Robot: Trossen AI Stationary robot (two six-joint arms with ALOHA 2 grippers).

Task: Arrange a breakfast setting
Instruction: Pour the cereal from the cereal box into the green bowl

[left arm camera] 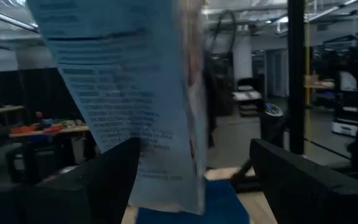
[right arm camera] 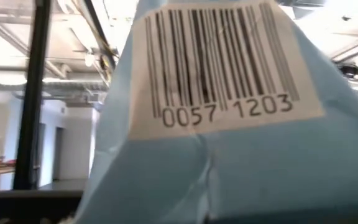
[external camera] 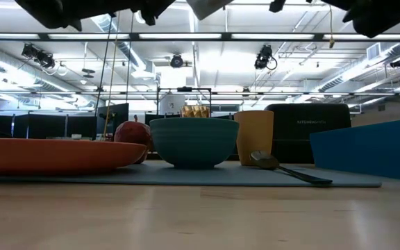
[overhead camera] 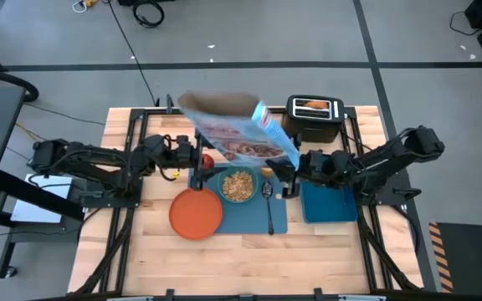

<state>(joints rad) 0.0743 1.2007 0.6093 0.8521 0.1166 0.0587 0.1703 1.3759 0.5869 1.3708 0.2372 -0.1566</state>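
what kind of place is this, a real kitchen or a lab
Most likely a robotics lab or workshop, not a kitchen. The wooden table stands on a concrete floor with taped lines and loose cables, and the low view shows an open industrial ceiling with strip lights and hung cameras above rows of desks.

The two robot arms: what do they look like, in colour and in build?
Both arms are black, built of chunky jointed segments, with dark cables along them. The left claw and the right claw each end in two dark, flat fingers. A small yellow mark shows near the left wrist. No lettering is readable.
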